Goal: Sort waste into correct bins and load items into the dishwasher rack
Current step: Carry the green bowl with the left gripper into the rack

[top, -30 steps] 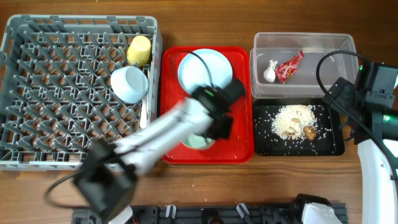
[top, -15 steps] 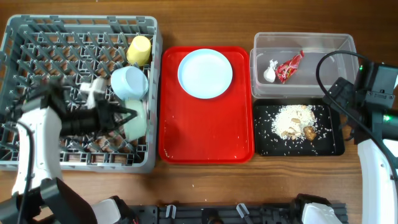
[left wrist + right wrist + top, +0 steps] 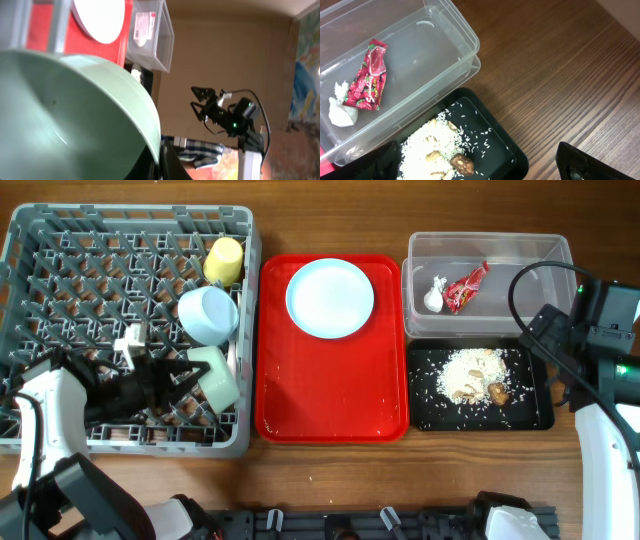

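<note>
Overhead shows the left arm (image 3: 50, 405) bent in from the lower-left corner and lying low across the front of the dishwasher rack (image 3: 60, 240), forearm pointing right. The left gripper (image 3: 183, 377) is clenched on the rim of the pale green bowl (image 3: 218, 378), which sits tipped on its side among the pegs by the rack's right wall, below a pale cup and the yellow cup (image 3: 224, 260). The right arm (image 3: 600, 430) stands at the table's right edge, and the right gripper (image 3: 470, 162) is spread wide and holds nothing, above the near corners of the clear tub (image 3: 445, 30) and black tray (image 3: 512, 155).
</note>
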